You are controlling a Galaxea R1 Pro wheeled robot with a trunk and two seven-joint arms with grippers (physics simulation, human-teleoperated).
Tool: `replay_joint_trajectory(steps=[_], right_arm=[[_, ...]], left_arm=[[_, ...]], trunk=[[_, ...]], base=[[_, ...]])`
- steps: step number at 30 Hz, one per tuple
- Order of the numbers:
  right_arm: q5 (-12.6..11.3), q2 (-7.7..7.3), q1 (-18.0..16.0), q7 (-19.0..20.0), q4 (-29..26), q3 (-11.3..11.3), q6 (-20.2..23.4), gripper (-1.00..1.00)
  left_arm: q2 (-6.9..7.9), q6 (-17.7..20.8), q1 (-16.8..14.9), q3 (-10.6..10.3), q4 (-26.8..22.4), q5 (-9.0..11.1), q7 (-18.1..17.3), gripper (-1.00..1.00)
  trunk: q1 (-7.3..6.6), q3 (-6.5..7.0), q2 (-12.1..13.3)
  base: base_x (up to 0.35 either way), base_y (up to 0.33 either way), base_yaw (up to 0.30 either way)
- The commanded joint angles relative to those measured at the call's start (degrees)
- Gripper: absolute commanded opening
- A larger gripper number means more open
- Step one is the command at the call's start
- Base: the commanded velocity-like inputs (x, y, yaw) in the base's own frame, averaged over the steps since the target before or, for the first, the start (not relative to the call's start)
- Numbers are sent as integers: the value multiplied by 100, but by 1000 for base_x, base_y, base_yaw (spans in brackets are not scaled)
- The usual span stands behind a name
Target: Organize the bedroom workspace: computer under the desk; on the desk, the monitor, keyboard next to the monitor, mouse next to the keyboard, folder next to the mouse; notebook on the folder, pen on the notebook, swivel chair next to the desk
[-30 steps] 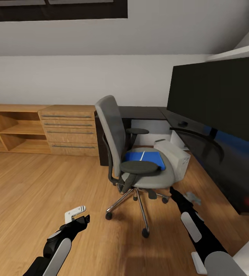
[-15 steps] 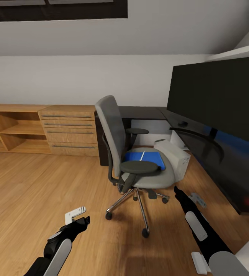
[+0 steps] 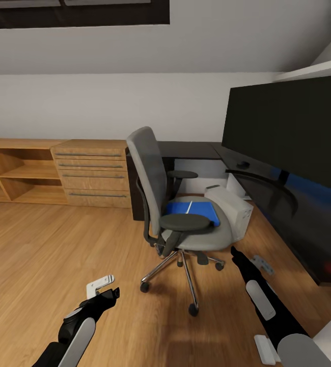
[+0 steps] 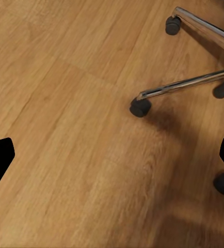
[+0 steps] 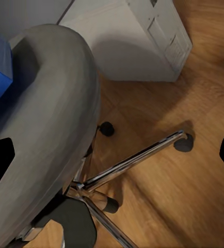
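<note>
The grey swivel chair (image 3: 178, 204) stands on the wood floor, out from the black desk (image 3: 193, 150). The blue folder (image 3: 195, 210) lies on its seat with the thin white pen (image 3: 190, 207) on top. The light grey computer (image 3: 232, 208) sits on the floor by the desk. The wide black monitor (image 3: 287, 127) stands on the desk, with the small dark mouse (image 3: 243, 164) beside its foot. My left gripper (image 3: 101, 285) hangs open low over the floor, left of the chair's base. My right gripper (image 3: 260, 263) is open beside the seat's right edge. The right wrist view shows the seat (image 5: 45, 129) and the computer (image 5: 138, 36).
A light-wood drawer chest (image 3: 91, 173) and open shelves (image 3: 12, 173) line the back wall on the left. The chair's chrome legs (image 4: 194, 82) and castors spread over the floor near both grippers. Open wood floor (image 3: 43, 255) lies to the left.
My right arm has shifted slightly to the right beside the chair seat. The left arm and the chair have stayed put.
</note>
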Motion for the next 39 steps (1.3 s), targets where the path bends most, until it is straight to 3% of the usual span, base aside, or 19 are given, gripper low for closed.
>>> replay_joint_trajectory(steps=[1,18,32,37,38,39], right_arm=[[-59,-7,0,-17,-5,10,-25,100],[-43,-24,5,-29,2,-8,-33,100],[-47,-53,5,-41,17,-27,-29,100],[-55,-95,4,-50,25,-42,-18,100],[-58,-104,5,-52,31,-60,-17,100],[-60,-105,3,-54,32,-69,-15,100]], left_arm=[[5,7,-4,-15,-8,51,61,100],[0,2,-4,-15,-8,49,72,100],[16,-38,-4,0,-6,57,81,100],[38,-241,-4,256,-4,59,65,100],[43,-347,-4,513,53,63,48,100],[45,-365,-4,578,94,66,42,100]], trunk=[[-1,-6,-2],[-1,-6,-2],[-1,-6,-2],[-1,-6,-2],[-1,-6,-2],[-1,-6,-2]], base=[[23,0,0],[251,-4,0],[41,-3,0],[1,0,0],[0,0,0],[0,0,0]])
